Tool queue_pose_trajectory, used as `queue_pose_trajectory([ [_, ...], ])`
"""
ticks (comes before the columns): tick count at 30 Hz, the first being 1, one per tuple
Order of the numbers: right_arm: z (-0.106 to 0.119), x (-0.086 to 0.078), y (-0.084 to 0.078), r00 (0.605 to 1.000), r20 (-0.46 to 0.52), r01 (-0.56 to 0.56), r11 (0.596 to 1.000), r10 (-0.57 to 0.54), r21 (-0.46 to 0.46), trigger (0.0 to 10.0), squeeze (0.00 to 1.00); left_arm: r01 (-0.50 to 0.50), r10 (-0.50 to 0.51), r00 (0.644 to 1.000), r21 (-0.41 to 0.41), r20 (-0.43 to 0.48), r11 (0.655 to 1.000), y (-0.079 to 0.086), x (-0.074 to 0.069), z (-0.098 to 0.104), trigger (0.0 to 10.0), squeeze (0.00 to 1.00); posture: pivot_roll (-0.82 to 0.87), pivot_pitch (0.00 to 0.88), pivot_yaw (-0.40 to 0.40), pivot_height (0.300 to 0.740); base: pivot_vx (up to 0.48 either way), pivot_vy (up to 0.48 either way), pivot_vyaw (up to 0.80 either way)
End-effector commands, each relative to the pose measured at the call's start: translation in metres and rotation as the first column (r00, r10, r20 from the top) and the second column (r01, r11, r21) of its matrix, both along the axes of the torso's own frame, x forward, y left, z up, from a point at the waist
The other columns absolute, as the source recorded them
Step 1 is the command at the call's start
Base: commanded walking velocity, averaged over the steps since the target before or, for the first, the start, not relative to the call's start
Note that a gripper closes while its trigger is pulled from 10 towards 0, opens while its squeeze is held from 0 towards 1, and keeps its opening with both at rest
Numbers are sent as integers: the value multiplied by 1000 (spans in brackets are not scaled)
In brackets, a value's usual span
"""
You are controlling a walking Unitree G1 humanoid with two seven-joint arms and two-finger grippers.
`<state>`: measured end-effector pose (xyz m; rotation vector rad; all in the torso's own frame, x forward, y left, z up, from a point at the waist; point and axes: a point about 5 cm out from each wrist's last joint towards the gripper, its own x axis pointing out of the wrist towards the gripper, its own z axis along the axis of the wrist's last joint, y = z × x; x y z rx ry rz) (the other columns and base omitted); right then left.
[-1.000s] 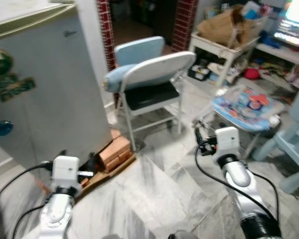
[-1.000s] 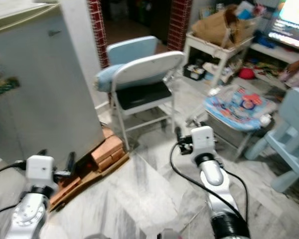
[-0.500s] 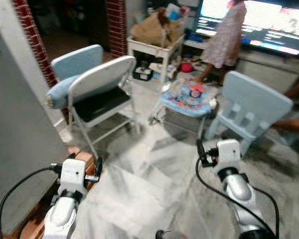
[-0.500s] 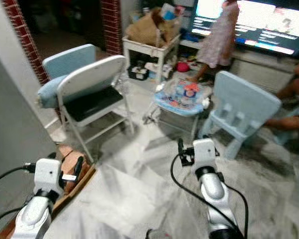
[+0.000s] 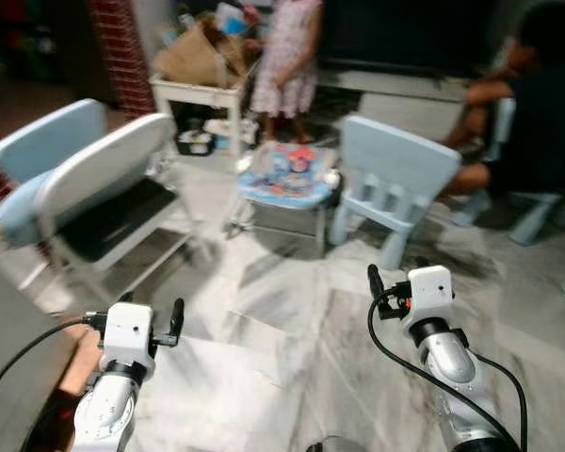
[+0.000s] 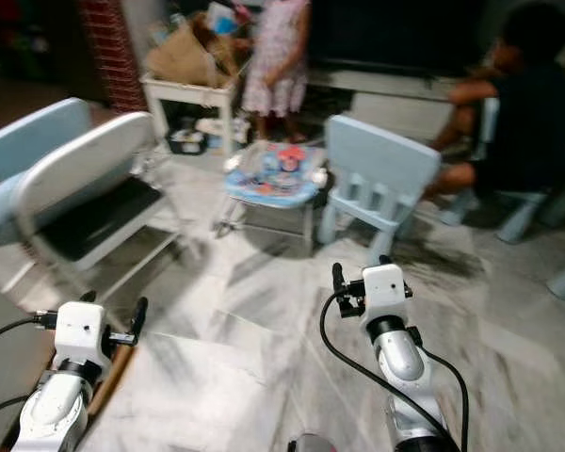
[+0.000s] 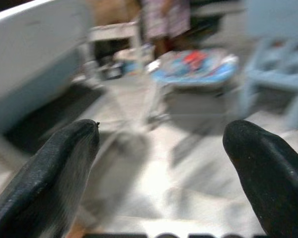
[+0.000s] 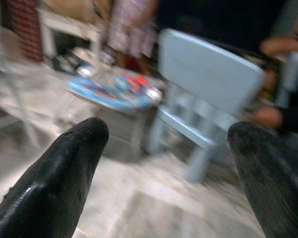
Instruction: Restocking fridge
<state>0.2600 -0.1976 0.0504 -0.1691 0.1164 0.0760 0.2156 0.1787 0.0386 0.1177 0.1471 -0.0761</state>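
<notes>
The marble floor (image 5: pixel 292 320) spreads ahead of the robot, and the small light-blue chair (image 5: pixel 395 174) standing on it serves as the landmark. To the left of that chair, well apart, stands a grey folding chair (image 5: pixel 104 202) with a black seat. Beyond the blue chair a person in dark clothes (image 5: pixel 527 104) sits low near the floor, and a second person in a patterned dress (image 5: pixel 287 56) stands by a white stand (image 5: pixel 202 99) loaded with a brown bag. Just left of the blue chair sits a low baby seat (image 5: pixel 287 179) with a colourful printed cover.

The fridge cannot be made out in these blurred pictures, and no goods to stock are visible near the robot, so the task's things cannot be placed from here.

The left gripper (image 7: pixel 164 163) hangs low, nearer the folding chair, its fingers spread wide with nothing between them. The right gripper (image 8: pixel 169 168) hangs on the near side of the blue chair, likewise released and empty.

The main risk is collision: the views are smeared, suggesting the camera is moving, and furniture and two people lie ahead. An advance without slowing could strike a chair leg, clip the baby seat or crowd a person.
</notes>
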Motion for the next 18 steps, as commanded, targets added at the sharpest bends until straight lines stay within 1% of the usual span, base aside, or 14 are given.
queue_pose_trajectory([
  [1,6,4,6,999,27,-21,1000,21,14,10000,0,-9,9,1000,27,-3,1000,7,-3,0,10000,0,-19,0,16,740,0,-255,-800],
  [8,7,4,7,999,30,-24,999,24,25,10000,0,-13,13,1000,29,3,999,9,0,1,10000,0,-21,0,15,740,0,-276,-800],
  [12,8,4,7,999,34,-30,999,29,28,10000,0,-9,8,1000,30,5,1000,8,1,1,10000,0,-23,0,14,740,0,-328,0],
  [14,9,5,9,999,36,-36,999,35,29,10000,0,-25,24,1000,37,10,999,11,3,2,10000,0,-20,0,15,740,0,-319,0],
  [17,10,5,11,998,39,-43,998,41,37,10000,0,-72,71,997,53,14,996,16,5,3,10000,0,-14,0,22,740,0,0,0],
  [18,10,5,12,998,39,-46,998,45,38,10000,0,-80,79,997,45,16,996,17,6,3,10000,0,-12,0,24,740,0,0,0],
])
